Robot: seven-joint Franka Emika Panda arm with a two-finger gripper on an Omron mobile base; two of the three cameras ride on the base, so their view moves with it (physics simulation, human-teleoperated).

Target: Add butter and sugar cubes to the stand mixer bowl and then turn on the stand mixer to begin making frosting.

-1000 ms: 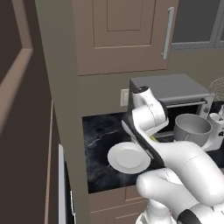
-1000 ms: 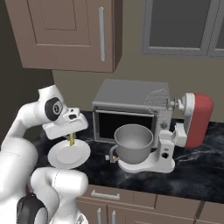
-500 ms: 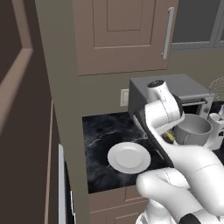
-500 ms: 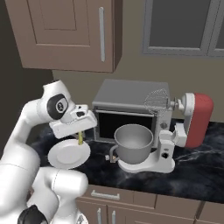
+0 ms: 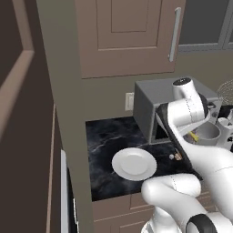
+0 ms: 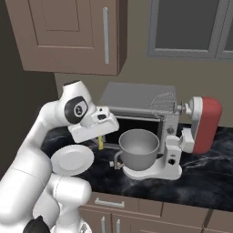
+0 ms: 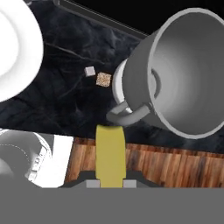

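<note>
Above black counter [image 6: 214, 177], pincer [image 6: 100, 144] clamped on butter [image 7: 110, 154] beside mixer bowl [image 7: 183, 83]

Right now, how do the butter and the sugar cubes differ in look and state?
The butter is a long yellow stick, while the sugar cubes are two tiny blocks, one whitish, one tan. The butter is clamped in the gripper above the counter; the sugar cubes lie on the dark counter beside the stand mixer bowl. Neither is in the bowl yet.

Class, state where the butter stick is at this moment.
The butter is clamped in the gripper, held in the air between the white plate and the stand mixer bowl.
</note>
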